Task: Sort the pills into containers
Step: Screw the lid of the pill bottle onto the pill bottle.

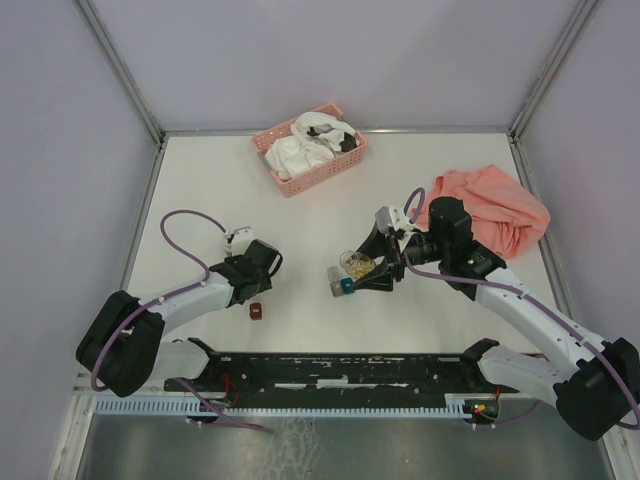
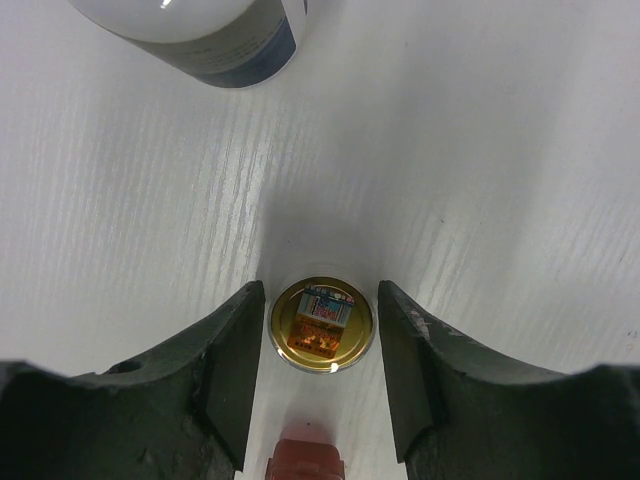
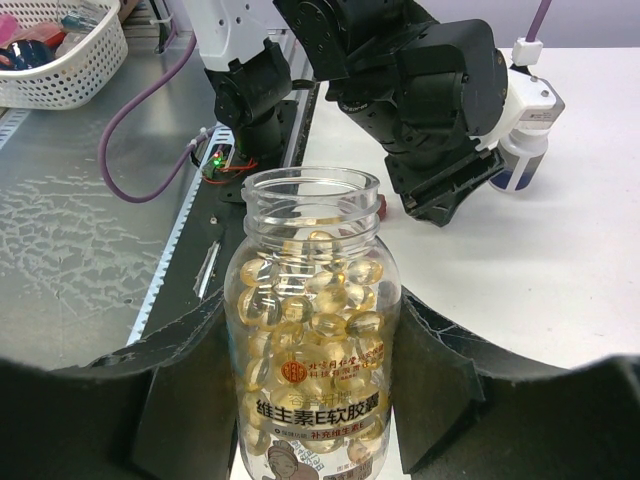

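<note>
We see the white table (image 1: 200, 180) closed by walls on the left, the far side and the right, with a metal post in each far corner. The two arm bases sit on the near edge. The widest bare surface lies in the middle, between the pink basket (image 1: 322, 174) at the far edge and the two wrists, and also along the left wall. On the right, a salmon cloth (image 1: 490, 210) covers the surface next to the wall, just behind the right arm.

The right gripper (image 3: 312, 330) is clamped on the jar (image 3: 312, 190) — its fingers press on both sides. The jar has no cap, and the pills (image 3: 300, 285), yellow soft capsules, fill it up to the shoulder. It is near the middle of the table, a little to the right.

The left gripper (image 2: 320, 295) points down, with its jaws apart on both sides of a round gold lid (image 2: 321, 330) that lies flat on the table. They are very close to its rim, but we cannot tell if they press it. Beyond the lid stands a white bottle (image 2: 200, 35) with a blue band.

The basket holds white cloth (image 1: 305, 145). The small boxes are too small for us to see what is inside them.

We count three boxes — one dark red box (image 1: 256, 311) just beside the left gripper, and one grey box (image 1: 333, 279) and one teal box (image 1: 348, 287) close together next to the jar. We also count one jar, one lid, one bottle and one basket
</note>
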`<move>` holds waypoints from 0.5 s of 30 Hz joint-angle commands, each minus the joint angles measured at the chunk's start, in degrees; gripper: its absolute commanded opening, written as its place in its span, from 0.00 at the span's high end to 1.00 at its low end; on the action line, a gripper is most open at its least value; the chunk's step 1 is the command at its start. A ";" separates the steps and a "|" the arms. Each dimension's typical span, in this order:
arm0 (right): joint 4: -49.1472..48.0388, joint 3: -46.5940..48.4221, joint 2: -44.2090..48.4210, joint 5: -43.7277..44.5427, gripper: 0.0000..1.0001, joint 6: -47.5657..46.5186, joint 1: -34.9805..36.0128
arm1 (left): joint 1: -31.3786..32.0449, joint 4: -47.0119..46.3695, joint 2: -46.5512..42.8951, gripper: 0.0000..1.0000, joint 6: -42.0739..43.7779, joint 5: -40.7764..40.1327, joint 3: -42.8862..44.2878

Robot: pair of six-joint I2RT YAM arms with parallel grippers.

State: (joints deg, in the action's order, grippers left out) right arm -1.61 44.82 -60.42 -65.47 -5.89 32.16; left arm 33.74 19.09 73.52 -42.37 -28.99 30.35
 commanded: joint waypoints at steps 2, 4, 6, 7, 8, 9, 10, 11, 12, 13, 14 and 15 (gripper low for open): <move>-1.63 2.88 0.74 -1.13 0.91 -0.61 0.22 | -0.25 -1.14 -0.31 0.43 -0.62 3.06 -0.93; -1.71 2.88 0.68 -1.10 0.91 -0.61 0.25 | -0.14 -0.72 -0.92 0.43 -0.82 3.72 -0.87; -1.73 2.88 0.68 -1.15 0.91 -0.57 0.20 | -0.16 -0.19 -1.51 0.43 -1.02 4.17 -0.94; -1.69 2.84 0.65 -1.20 0.91 -0.52 0.25 | -0.09 0.07 -1.72 0.43 -1.11 4.16 -0.95; -1.73 2.88 0.66 -1.25 0.91 -0.51 0.27 | -0.08 0.33 -1.92 0.43 -1.21 4.08 -0.94; -1.69 2.96 0.58 -1.34 0.91 -0.46 0.20 | -0.07 0.60 -2.08 0.43 -1.29 4.05 -0.91; -1.73 2.98 0.62 -1.36 0.91 -0.44 0.19 | -0.05 0.82 -2.14 0.43 -1.31 3.96 -0.96; -1.68 2.97 0.65 -1.41 0.91 -0.44 0.22 | -0.02 1.00 -2.15 0.43 -1.27 3.92 -0.91; -1.66 2.99 0.62 -1.41 0.91 -0.43 0.23 | 0.00 1.11 -2.17 0.43 -1.31 4.02 -0.84; -1.72 2.99 0.65 -1.41 0.91 -0.44 0.23 | 0.08 1.20 -2.21 0.43 -1.27 4.15 -0.89; -1.72 2.99 0.64 -1.45 0.91 -0.44 0.22 | 0.14 1.29 -2.30 0.43 -1.32 4.23 -0.90; -1.73 2.99 0.63 -1.42 0.91 -0.39 0.20 | 0.17 1.40 -2.38 0.44 -1.39 4.29 -0.83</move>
State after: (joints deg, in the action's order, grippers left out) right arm -1.58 44.88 -60.42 -65.54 -5.89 32.16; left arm 33.71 19.59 72.16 -42.39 -26.87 29.93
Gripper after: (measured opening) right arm 0.601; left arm 0.567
